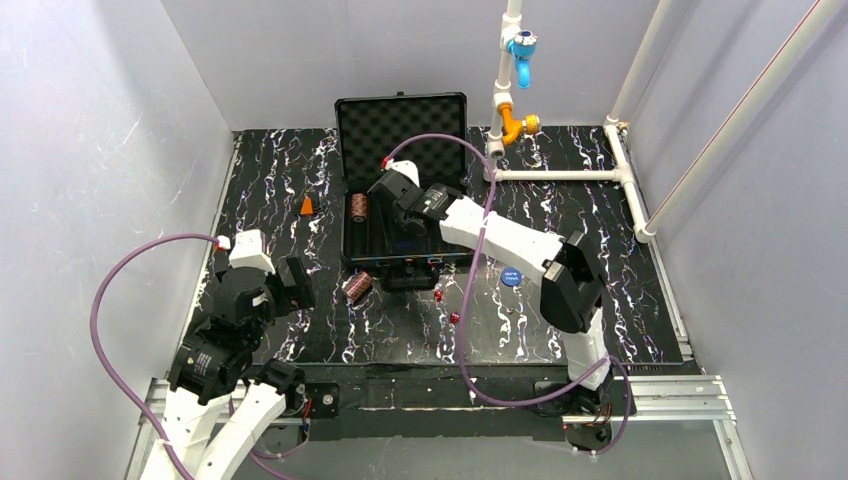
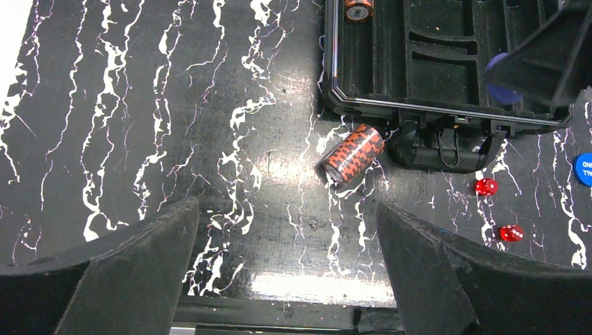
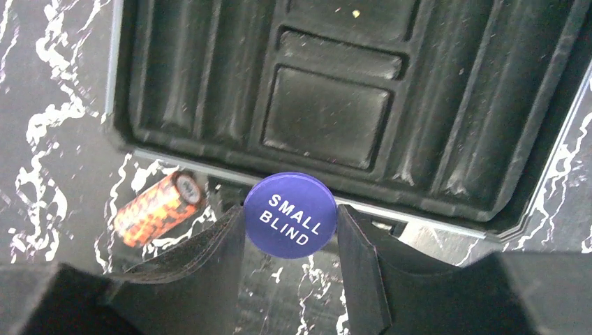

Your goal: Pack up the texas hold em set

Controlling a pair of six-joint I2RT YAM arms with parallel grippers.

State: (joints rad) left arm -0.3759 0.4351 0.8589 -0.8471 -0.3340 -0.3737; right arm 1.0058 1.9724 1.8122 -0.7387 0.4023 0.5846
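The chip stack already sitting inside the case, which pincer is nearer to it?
Right. The right pincer hangs above the tray just right of that chip stack, shut on the blue disc. The left pincer is open over the table, outside the case, near left.

Left wrist view crops 1 chip stack [image 2: 359, 8] at top, 1 blue disc [image 2: 584, 169] at right.

Pale grey walls [image 1: 100, 150] around black, white-veined tabletop [image 1: 270, 180]

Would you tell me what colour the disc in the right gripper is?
The disc is blue-purple with white lettering; the right wrist view shows it best.
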